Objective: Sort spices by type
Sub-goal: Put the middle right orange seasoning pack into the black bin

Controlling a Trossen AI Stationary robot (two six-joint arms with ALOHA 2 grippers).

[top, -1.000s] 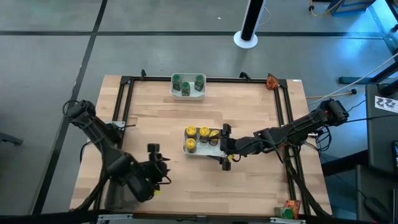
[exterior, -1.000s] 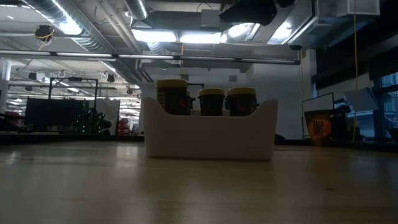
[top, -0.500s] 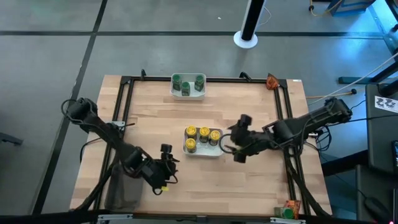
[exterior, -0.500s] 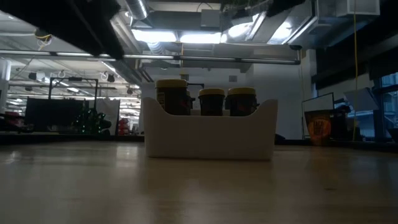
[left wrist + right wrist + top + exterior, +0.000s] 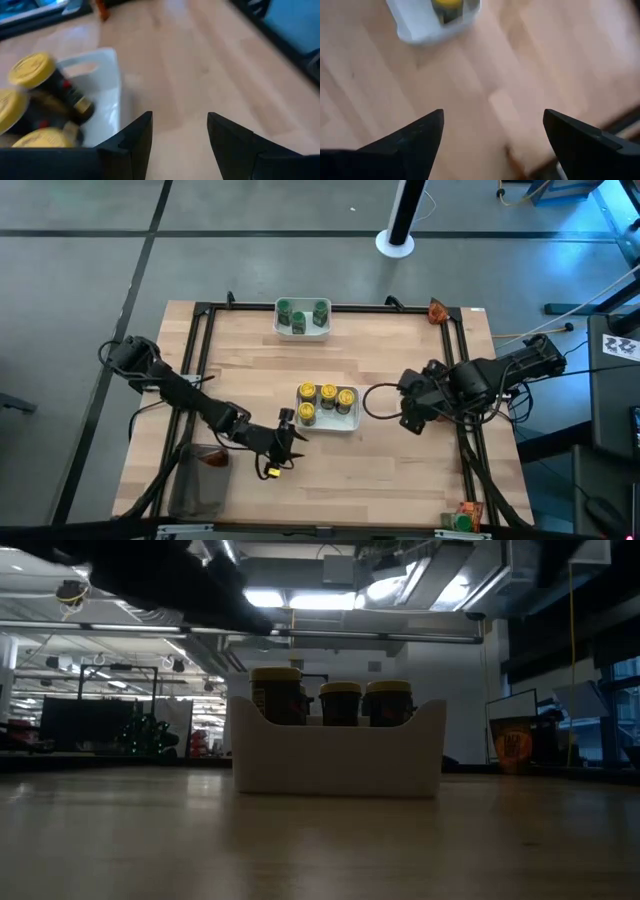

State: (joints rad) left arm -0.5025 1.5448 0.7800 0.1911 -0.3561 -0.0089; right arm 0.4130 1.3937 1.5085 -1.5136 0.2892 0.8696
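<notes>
Left tool [image 5: 284, 442], spread empty, just beside the yellow-capped jars [image 5: 325, 401]; right tool [image 5: 412, 418] apparently open.

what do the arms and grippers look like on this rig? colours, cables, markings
Both arms are dark, near-black jointed links with rounded joint housings. The left gripper has two flat, black, wedge-shaped fingers and a small yellow spot on its body. The right gripper has matching black fingers, with a thin black cable looping beside it. No markings are legible.

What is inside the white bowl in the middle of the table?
The middle white bowl holds four yellow-capped jars. The jars cover most of its floor, so whether anything lies beneath them is hidden.
</notes>
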